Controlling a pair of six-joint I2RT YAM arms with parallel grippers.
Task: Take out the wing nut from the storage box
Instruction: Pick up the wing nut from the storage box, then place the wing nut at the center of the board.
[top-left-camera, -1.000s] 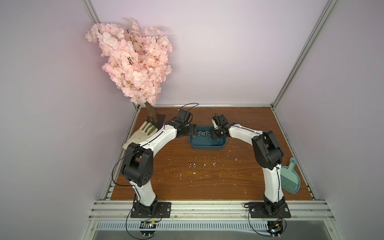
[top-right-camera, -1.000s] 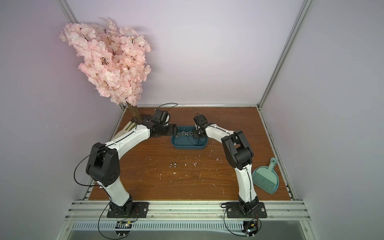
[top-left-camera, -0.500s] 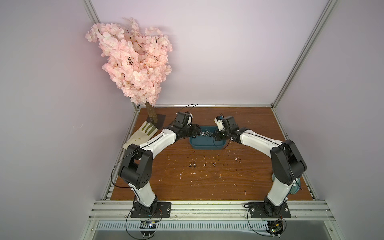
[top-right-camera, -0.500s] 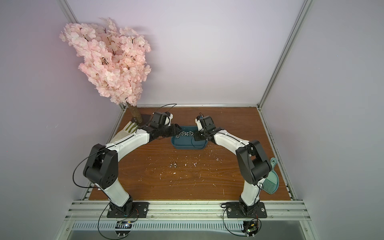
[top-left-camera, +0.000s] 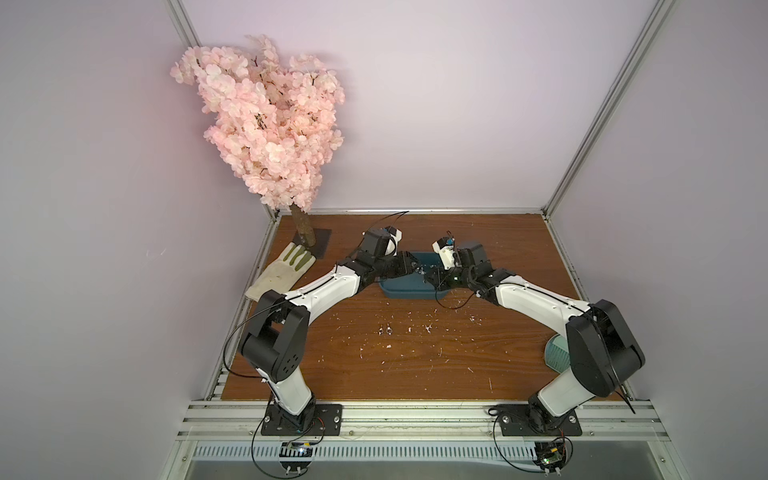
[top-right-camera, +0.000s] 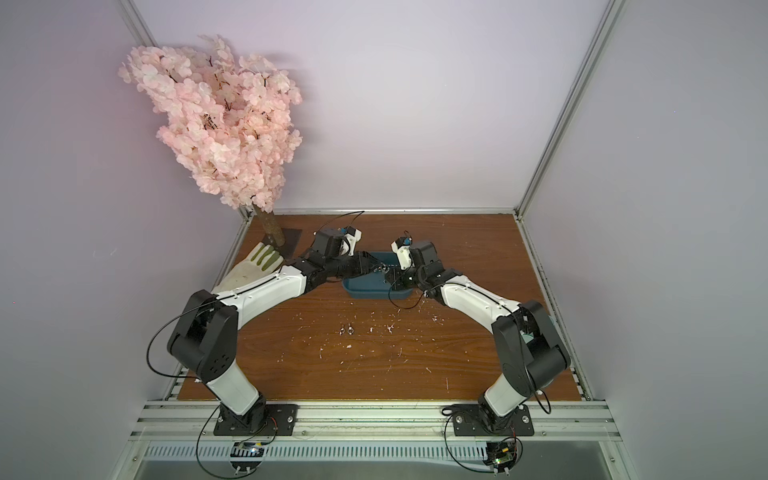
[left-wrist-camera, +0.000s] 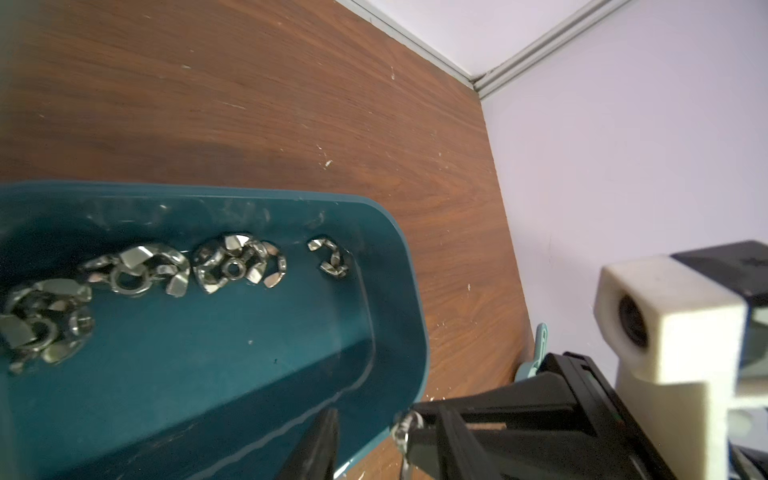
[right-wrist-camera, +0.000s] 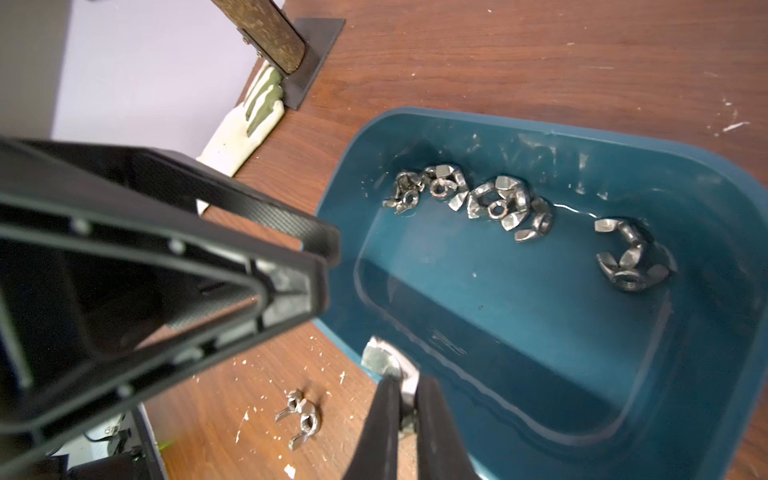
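Seen in both top views, the two arms arched in from the front rail, elbows raised and forearms sloping down. They met over the box (top-left-camera: 409, 291) (top-right-camera: 370, 293) at the back of the table (top-left-camera: 415, 365). The left gripper (top-left-camera: 417, 268) and right gripper (top-left-camera: 430, 279) stood almost tip to tip above it. A tree (top-left-camera: 270, 124) stood in the far left corner with a glove (top-left-camera: 282, 270) beside its base. A dustpan (top-left-camera: 557, 353) lay partly hidden behind the right elbow, and a stray pair (top-left-camera: 385, 330) of nuts lay on the wood in front of the box.

In the left wrist view, spare nuts (left-wrist-camera: 237, 268) lay strung along one long wall of the box. Both of the left gripper's fingers (left-wrist-camera: 322, 440) showed, one of them over the box's inside near the rim. The right gripper (left-wrist-camera: 415, 432) reached in with a silvery wing nut (left-wrist-camera: 402, 428) at its tip, just beside the rim.

In the right wrist view, the right gripper (right-wrist-camera: 405, 399) was pinched tight on the wing nut (right-wrist-camera: 384, 359), which it held above the rim at a corner of the box. The left gripper (right-wrist-camera: 326, 266) was reaching above the box toward the wing nut. Its tips were still apart near the nut and did not yet grip it.
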